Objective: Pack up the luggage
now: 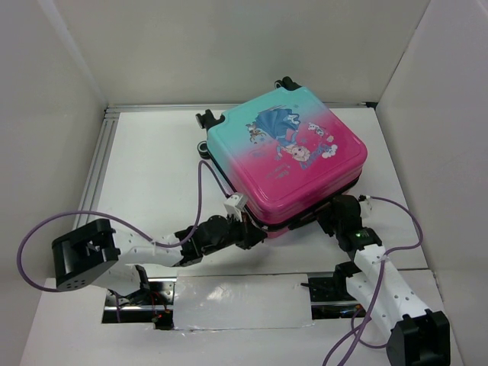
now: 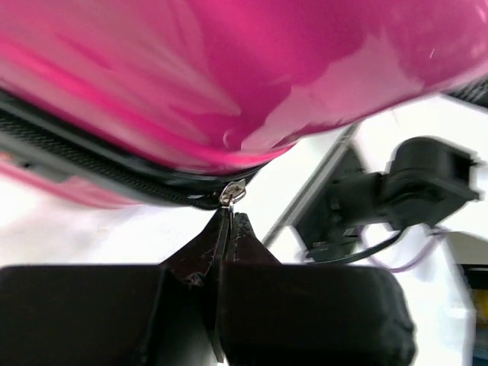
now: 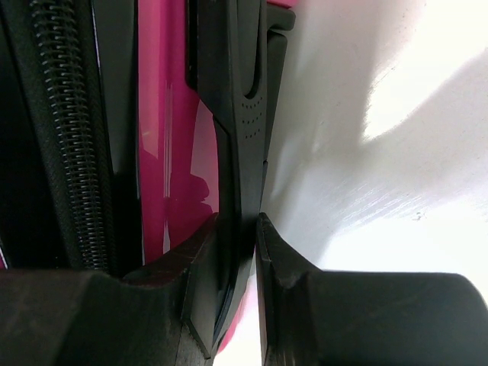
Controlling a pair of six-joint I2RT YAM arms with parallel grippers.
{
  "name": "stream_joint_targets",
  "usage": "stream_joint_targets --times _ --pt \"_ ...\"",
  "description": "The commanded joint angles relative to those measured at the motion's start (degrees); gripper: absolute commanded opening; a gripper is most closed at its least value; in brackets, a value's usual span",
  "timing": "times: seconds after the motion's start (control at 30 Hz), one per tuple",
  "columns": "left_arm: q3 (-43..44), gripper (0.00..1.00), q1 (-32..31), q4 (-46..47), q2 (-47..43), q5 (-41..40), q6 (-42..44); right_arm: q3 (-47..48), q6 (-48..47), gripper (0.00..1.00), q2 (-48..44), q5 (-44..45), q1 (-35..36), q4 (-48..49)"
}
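The small hard-shell suitcase point(image 1: 293, 156), teal fading to pink with a cartoon print, lies flat with its lid down on the white table point(image 1: 152, 168), toward the far right, its black wheels point(image 1: 204, 119) pointing at the back wall. Round its seam runs a black zipper coil point(image 3: 69, 137), and at the near left corner a little silver metal zipper pull point(image 2: 232, 194) hangs out of it. The left gripper point(image 2: 229, 221) has its fingers pressed together on that tab, pinching it right at the tips. On the near right side the right gripper point(image 3: 236, 240) is clamped on a black moulded plastic fitting point(image 3: 240, 91) that stands off the pink shell (a handle or a foot, I can't tell which from here), so it looks to be bracing the case. To my eye the step in hand is running the zip round to close the case, though I can't make out how much is already zipped. Done well, the pull travels along the line of the coil, low and close to the shell rather than outward, since so shallow a pinch could slip off the tab. The corner wants a slow, curving sweep, and the right arm ought to hold firm so the case doesn't swivel on the smooth table.
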Motion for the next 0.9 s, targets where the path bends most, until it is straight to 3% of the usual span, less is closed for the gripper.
stream_joint_targets --times 0.0,0.23,0.4,0.57,0.7,0.87 --pt "-1.31 0.0 0.09 -2.38 -4.99 -6.67 8.19 -2.51 -4.57 0.0 2.2 2.11 -1.88 0.59" --pt "-2.36 0.0 0.09 -10.03 -9.06 -8.26 26.21 -0.58 -8.69 0.0 4.14 1.05 -4.35 2.44" --pt "-0.53 0.0 0.09 -12.06 -7.58 -13.0 29.57 0.47 -10.46 0.0 5.19 0.44 -5.49 3.67" --pt "0.1 0.0 4.56 -12.06 -6.42 -13.54 31.59 1.09 -12.48 0.0 7.12 -0.61 -6.02 4.2" --pt "-0.52 0.0 9.49 -11.11 -7.73 -9.32 32.83 1.09 -13.18 0.0 8.35 -1.67 -6.55 5.86" --pt "-0.52 0.0 10.63 -10.49 -7.74 -0.65 35.72 1.09 -14.32 0.0 10.28 -2.81 -7.07 7.19"
